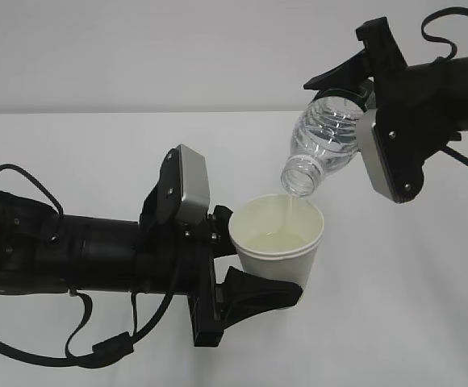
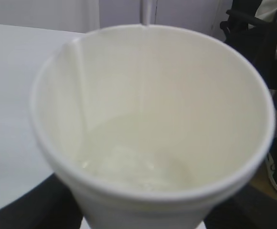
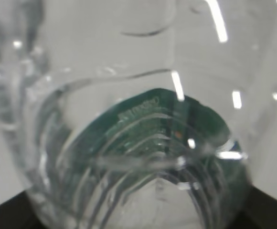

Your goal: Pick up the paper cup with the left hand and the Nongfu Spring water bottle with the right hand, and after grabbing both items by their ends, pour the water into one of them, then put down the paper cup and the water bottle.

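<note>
Pouring was underway: right hand (image 1: 355, 93) clamped the Nongfu Spring water bottle (image 1: 324, 139) base, mouth tilted toward 7 o'clock so water (image 1: 286, 239) fell cleanly. Left hand (image 1: 238, 266) pinched the paper cup (image 1: 276, 242) upright beneath, catching it.

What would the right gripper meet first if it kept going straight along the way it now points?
It points down-left, along the tilted water bottle it holds. Continuing that line, the bottle's mouth would likely reach the paper cup in the left gripper first, around its rim, though depth is hard to judge.

Slanted front view; wrist close-ups
</note>
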Robot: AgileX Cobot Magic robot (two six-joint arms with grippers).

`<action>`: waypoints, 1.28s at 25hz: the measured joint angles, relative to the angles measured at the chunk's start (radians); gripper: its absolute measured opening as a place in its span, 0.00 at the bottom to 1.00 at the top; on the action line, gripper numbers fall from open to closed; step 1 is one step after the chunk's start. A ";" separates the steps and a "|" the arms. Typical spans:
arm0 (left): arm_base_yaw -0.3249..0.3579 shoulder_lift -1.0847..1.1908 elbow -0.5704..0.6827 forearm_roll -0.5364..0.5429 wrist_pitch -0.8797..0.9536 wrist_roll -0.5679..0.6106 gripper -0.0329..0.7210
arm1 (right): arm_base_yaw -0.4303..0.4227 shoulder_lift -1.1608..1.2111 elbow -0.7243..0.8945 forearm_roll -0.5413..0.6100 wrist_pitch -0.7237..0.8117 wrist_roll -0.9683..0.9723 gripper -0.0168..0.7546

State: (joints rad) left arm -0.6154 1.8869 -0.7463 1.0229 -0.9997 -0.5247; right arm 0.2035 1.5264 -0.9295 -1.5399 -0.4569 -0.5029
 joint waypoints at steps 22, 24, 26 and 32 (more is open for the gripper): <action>0.000 0.000 0.000 0.006 0.006 0.002 0.68 | 0.000 0.000 0.000 0.004 -0.010 -0.013 0.66; 0.000 0.000 0.000 0.011 0.009 0.002 0.68 | 0.000 0.000 0.000 0.004 -0.010 -0.013 0.66; 0.000 0.000 0.000 0.012 0.013 0.002 0.68 | 0.000 0.000 0.000 0.006 -0.010 -0.014 0.66; 0.000 0.000 0.000 0.014 0.018 0.002 0.68 | 0.000 0.000 0.000 0.006 -0.010 -0.015 0.66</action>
State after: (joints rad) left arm -0.6154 1.8869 -0.7463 1.0374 -0.9819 -0.5226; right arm 0.2035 1.5264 -0.9295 -1.5340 -0.4665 -0.5180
